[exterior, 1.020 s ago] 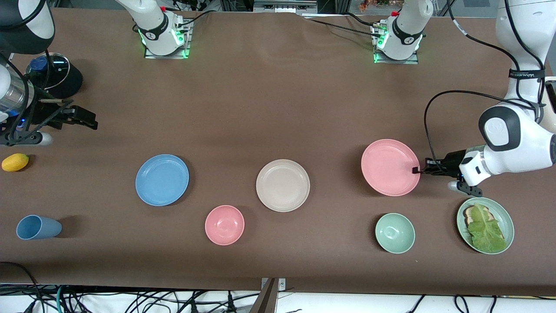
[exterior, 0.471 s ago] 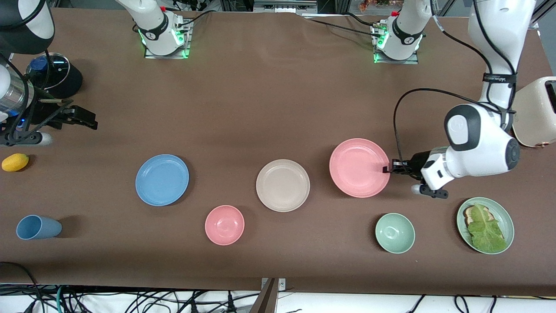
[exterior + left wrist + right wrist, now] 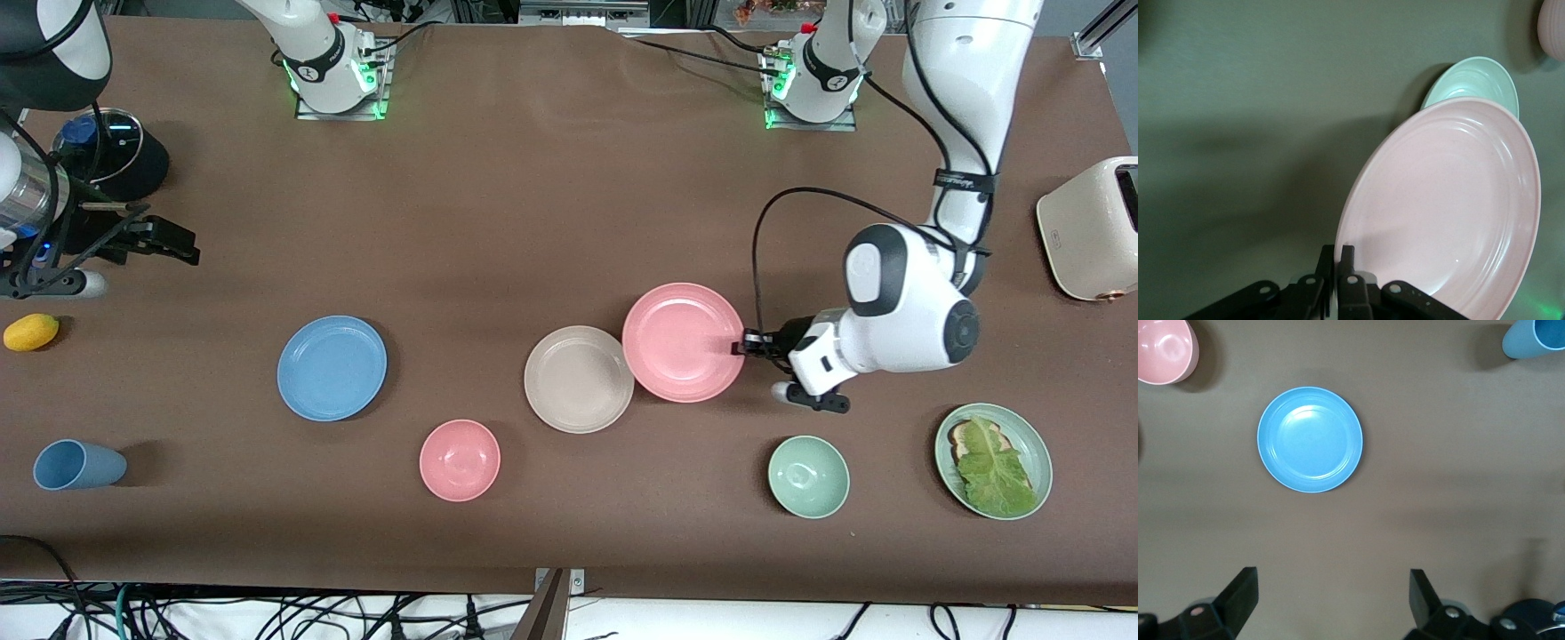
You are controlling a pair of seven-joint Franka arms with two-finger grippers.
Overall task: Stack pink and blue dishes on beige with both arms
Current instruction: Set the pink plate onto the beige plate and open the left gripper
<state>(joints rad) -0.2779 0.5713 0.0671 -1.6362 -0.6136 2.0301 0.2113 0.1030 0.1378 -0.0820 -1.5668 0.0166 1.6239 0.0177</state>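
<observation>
My left gripper [image 3: 742, 348] is shut on the rim of the pink plate [image 3: 680, 342] and holds it tilted above the table. In the left wrist view its fingers [image 3: 1346, 259] pinch the pink plate [image 3: 1451, 207] at its edge. The plate's free edge overlaps the rim of the beige plate [image 3: 573, 382] at mid-table. The blue plate [image 3: 332, 367] lies flat toward the right arm's end and shows as the blue plate [image 3: 1310, 439] in the right wrist view. My right gripper [image 3: 182, 246] hangs open and waits, holding nothing, near that end of the table; the right gripper [image 3: 1331, 597] frames the blue plate and bare table.
A pink bowl [image 3: 460, 460], a green bowl [image 3: 808, 476] and a green dish with lettuce [image 3: 993, 460] sit nearer the camera. A cream toaster [image 3: 1089, 227] stands at the left arm's end. A blue cup [image 3: 78, 465], a lemon [image 3: 31, 332] and a black pot [image 3: 111, 156] are at the right arm's end.
My left gripper has carried the pink plate along the table toward the beige plate, until their rims overlap. The right arm has not moved.
</observation>
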